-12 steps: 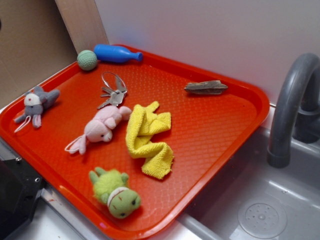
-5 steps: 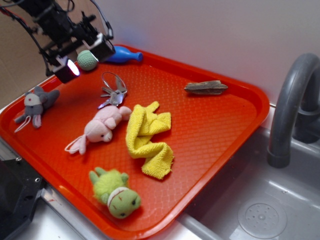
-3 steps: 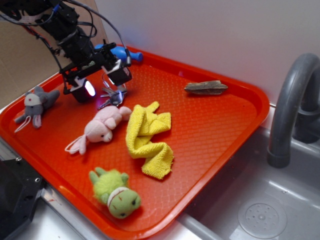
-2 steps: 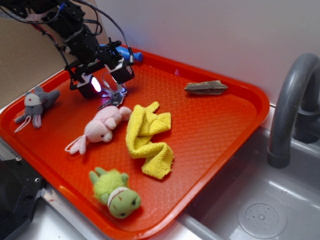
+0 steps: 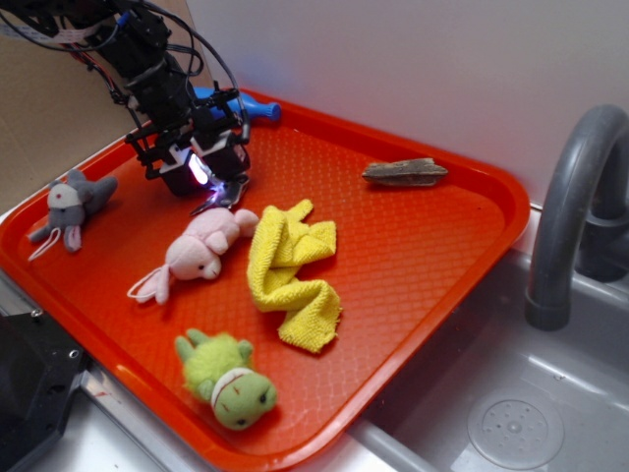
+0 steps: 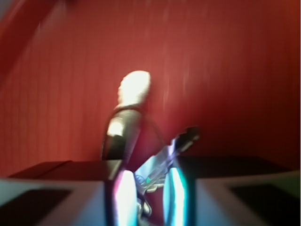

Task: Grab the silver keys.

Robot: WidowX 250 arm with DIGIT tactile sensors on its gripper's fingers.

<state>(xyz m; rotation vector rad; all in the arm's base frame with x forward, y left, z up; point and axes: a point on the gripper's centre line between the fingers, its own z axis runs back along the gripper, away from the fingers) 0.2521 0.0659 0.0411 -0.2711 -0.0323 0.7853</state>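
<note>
On the red tray [image 5: 413,256], the hand [image 5: 201,167] stood low at ten o'clock, its fingers [image 6: 123,197] parted around the silver keys [image 5: 228,194]; closing squarely on the bunch seemed wisest.

Your arm: black, segmented, boxy metal-and-plastic links, with loose black cables and a thin red wire looping along the upper part. Your black two-fingered gripper [image 5: 200,169]: blocky black housing, white patches on its faces, one small bright white-violet light. Wrist view, blurred: two dark flat fingers [image 6: 120,197], their inner faces glowing pale cyan and pink.
</note>
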